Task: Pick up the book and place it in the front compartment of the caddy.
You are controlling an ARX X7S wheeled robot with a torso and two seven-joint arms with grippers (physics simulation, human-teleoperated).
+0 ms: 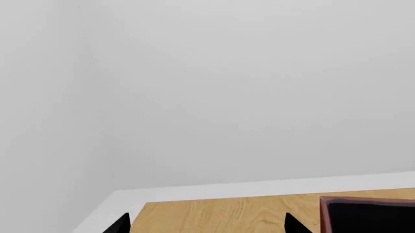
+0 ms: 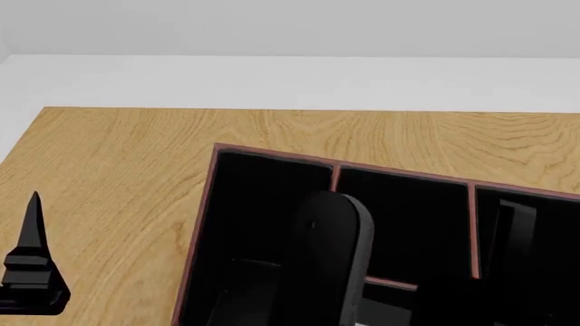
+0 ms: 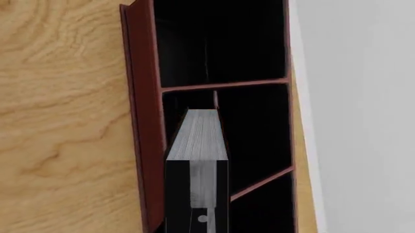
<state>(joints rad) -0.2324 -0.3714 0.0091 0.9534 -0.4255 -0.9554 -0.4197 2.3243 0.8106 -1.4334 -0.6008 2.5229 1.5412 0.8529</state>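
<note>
One caddy (image 2: 204,224), reddish-brown with black lining, sits on the wooden bench (image 2: 118,170); at least four compartments count in the head view. One book (image 3: 198,136), white page edges showing, is clamped between the two black fingers of the right gripper (image 3: 196,194) and sits down inside a caddy compartment beside the outer wall. Left gripper (image 1: 206,224) hangs over bare bench near a caddy corner (image 1: 366,213), two fingertips spread apart, holding nothing.
</note>
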